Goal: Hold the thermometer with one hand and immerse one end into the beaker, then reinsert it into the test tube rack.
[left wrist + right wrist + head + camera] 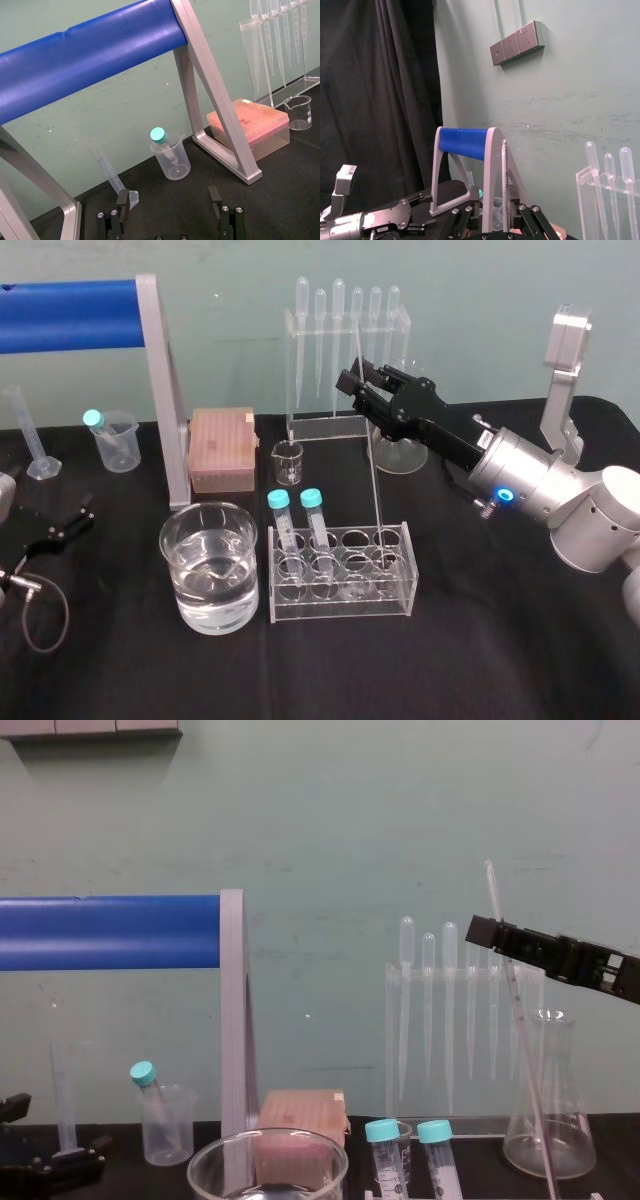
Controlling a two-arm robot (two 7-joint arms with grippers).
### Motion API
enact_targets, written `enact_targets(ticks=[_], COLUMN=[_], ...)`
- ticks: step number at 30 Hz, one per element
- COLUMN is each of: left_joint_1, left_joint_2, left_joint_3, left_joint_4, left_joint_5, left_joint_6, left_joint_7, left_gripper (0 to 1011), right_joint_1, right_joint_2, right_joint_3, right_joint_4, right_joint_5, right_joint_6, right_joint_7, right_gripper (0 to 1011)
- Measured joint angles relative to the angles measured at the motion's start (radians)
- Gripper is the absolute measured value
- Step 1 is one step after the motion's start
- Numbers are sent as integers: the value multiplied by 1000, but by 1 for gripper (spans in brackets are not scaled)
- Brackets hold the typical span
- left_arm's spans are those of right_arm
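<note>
Thermometer (372,475), a long thin glass rod, sits loosely between the parted jaws of the black right gripper (353,380), foot in the clear acrylic rack (340,612), so I'd lift it straight before swinging toward the wide glass beaker (210,615); left gripper (169,199) idles, jaws open.

in the chest view the bottom edge cuts off the lower end of the thermometer (515,1010) and all but the upper wall of the beaker (268,1165). in the head view the thermometer's scale is too fine to read, and its foot blurs among the clear holes of the rack (340,608). the right wrist view's bottom edge cuts the right gripper (499,220).
</note>
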Motion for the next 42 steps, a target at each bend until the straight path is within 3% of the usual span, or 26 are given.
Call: enact_targets(ticks=[6, 19, 22, 31, 34, 35, 36, 37, 38, 39, 42], left_joint_1=[0, 0, 0, 0, 0, 0, 0, 0, 0, 0, 0], left_joint_2=[0, 0, 0, 0, 0, 0, 0, 0, 0, 0, 0], left_joint_3=[0, 0, 0, 0, 0, 0, 0, 0, 0, 0, 0], left_joint_4=[0, 0, 0, 0, 0, 0, 0, 0, 0, 0, 0], left_joint_5=[0, 0, 0, 0, 0, 0, 0, 0, 0, 0, 0], left_joint_6=[0, 0, 0, 0, 0, 0, 0, 0, 0, 0, 0], left_joint_7=[0, 0, 0, 0, 0, 0, 0, 0, 0, 0, 0], left_gripper=[1008, 1008, 1008, 1008, 1008, 1008, 1008, 1008, 1008, 1008, 1008], right_joint_1=[0, 0, 0, 0, -28, -53, -53, -80, -93, -122, -174], right_joint_2=[0, 0, 0, 0, 15, 25, 25, 35, 41, 57, 85], right_joint_3=[0, 0, 0, 0, 13, 26, 26, 40, 45, 56, 71], right_joint_4=[0, 0, 0, 0, -51, -91, -91, -135, -155, -206, -287], right_joint_5=[0, 0, 0, 0, -39, -75, -75, -120, -142, -203, -306], right_joint_6=[0, 0, 0, 0, -2, -5, -5, -5, -3, 14, 80], right_joint_7=[0, -1, -1, -1, -91, -163, -163, -246, -284, -379, -542], right_gripper=[564, 954, 1003, 1002, 1002, 1002, 1002, 1002, 1002, 1002, 1002])
